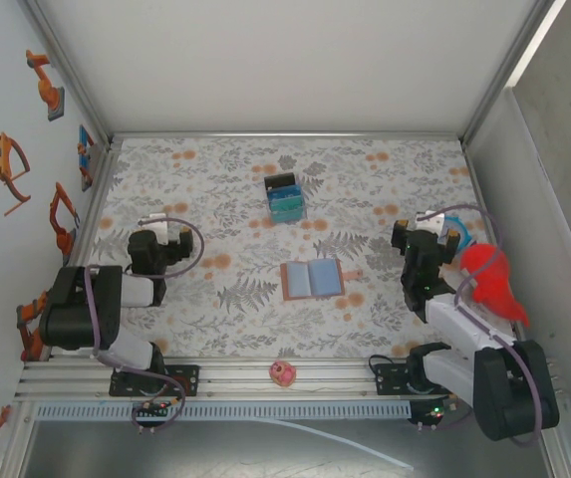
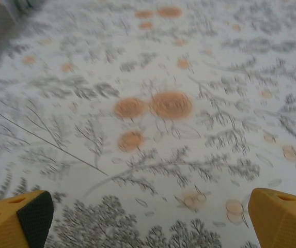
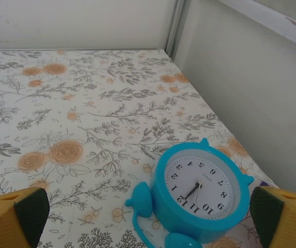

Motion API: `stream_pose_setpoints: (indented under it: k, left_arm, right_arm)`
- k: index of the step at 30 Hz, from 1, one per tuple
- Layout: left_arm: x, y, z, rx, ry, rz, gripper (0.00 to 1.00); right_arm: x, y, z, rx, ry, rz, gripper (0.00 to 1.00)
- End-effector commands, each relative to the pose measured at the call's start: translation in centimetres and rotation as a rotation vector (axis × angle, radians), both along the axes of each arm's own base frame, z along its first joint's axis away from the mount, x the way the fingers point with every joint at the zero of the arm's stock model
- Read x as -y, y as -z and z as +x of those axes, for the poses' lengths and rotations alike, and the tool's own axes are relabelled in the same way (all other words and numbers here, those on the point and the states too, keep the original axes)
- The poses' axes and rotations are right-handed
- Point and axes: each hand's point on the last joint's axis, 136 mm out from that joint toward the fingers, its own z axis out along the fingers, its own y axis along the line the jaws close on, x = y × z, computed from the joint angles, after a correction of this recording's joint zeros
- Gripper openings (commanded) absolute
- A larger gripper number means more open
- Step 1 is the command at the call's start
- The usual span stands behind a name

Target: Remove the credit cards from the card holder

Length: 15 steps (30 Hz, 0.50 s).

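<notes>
The card holder (image 1: 312,279) lies open and flat at the middle of the flowered tablecloth, brown at the edges with pale blue-grey inner faces. From this height I cannot tell the credit cards apart from that lining. My left gripper (image 1: 157,241) hovers well to the left of the card holder; in the left wrist view the left gripper (image 2: 150,222) is open, its yellow fingertips (image 2: 18,219) wide apart over bare cloth. My right gripper (image 1: 417,241) is to the right of the card holder. In the right wrist view the right gripper (image 3: 148,222) is also open and holds nothing.
A blue alarm clock (image 3: 199,194) lies on the cloth just ahead of the right fingers, close to the right wall. A small black box (image 1: 285,197) with blue and teal contents stands behind the card holder. A pink object (image 1: 283,373) rests on the front rail; a red object (image 1: 489,284) sits by the right arm.
</notes>
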Motion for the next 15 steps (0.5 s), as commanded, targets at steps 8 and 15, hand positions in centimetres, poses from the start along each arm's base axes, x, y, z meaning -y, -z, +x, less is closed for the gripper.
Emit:
stream_pose_setpoints:
  k: [8,15]
  left_arm:
    - [0.1,-2.4,1.8,0.052,0.073,-0.123,0.97]
    - [0.1,-2.3,1.9,0.048,0.059,-0.102,0.97]
  right_arm:
    - [0.4,1.4,2.6,0.038,-0.063,0.079,0.99]
    - [-0.1,2.5,3.8,0.034,-0.137,0.048,0.99]
